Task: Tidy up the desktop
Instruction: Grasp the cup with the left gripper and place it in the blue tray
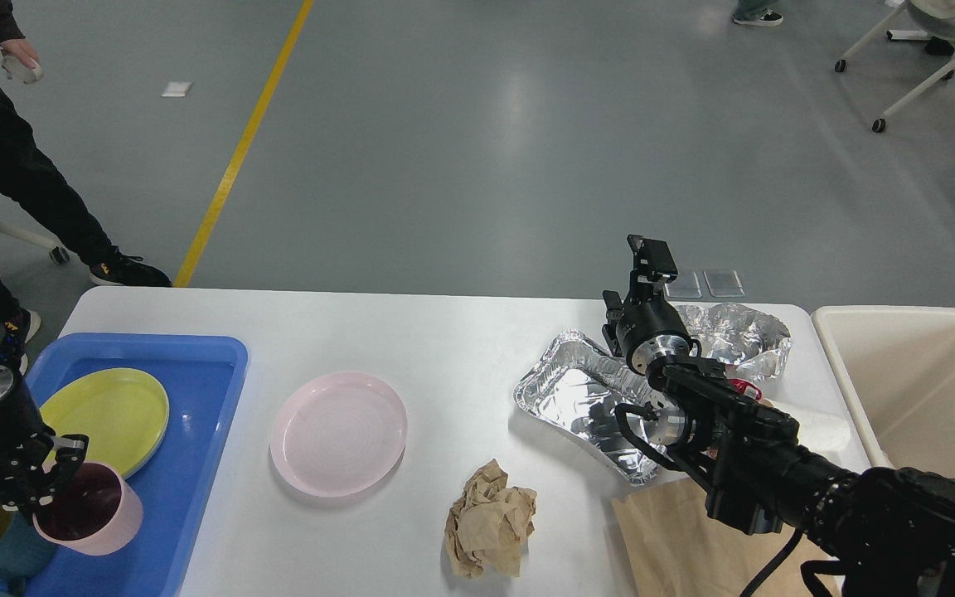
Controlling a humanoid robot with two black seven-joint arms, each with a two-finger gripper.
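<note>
The desktop [444, 332] is a big white table that fills the lower part of the view, with grey floor past its far edge. Off its right edge stands a cream bin [925, 390]. On the left end sits a blue tray [204, 398] with a yellow plate [109, 410] and a pink cup [92, 510] in it. Near the right end lies a shiny foil pan [577, 398], its long side running from the far edge toward the near right corner, and a crumpled foil piece [734, 332] sits just behind it. A brown paper bag [676, 539] lies flat at the near edge. A pink plate [338, 433] rests in the middle, and a crumpled paper ball [490, 518] lies near the near edge. The right gripper [652, 265] is up above the far end of the foil pan; it looks dark and end-on, so I cannot tell if it is open. The left gripper [50, 477] is at the pink cup's rim, and it looks like it is pinching it. The right arm is nearer the foil things and the bin, so I think it should take those.
</note>
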